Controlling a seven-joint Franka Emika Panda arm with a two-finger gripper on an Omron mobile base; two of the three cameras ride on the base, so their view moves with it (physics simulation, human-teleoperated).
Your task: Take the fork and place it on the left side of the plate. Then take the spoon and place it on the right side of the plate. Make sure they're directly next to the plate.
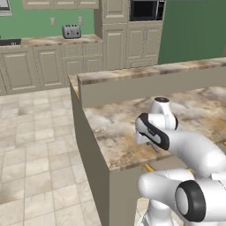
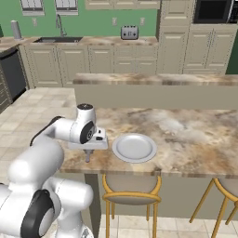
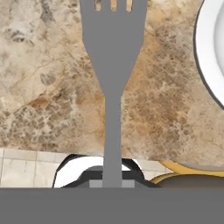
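Both base views look forward over the counter (image 2: 186,135); the hand view stares closely down at it.

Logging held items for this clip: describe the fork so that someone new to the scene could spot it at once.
Find the marbled brown island counter with the round pale plate near its front edge. Left of the plate, the gripper is shut on the fork: flat, grey, thin-handled, its slotted tines unlike anything nearby.

plate (image 2: 134,148) seen on marbled island counter (image 2: 186,130), near its near edge | gripper (image 2: 88,157) held low over counter, just left of plate, fingers closed | stool (image 2: 131,195) tucked under near edge below plate
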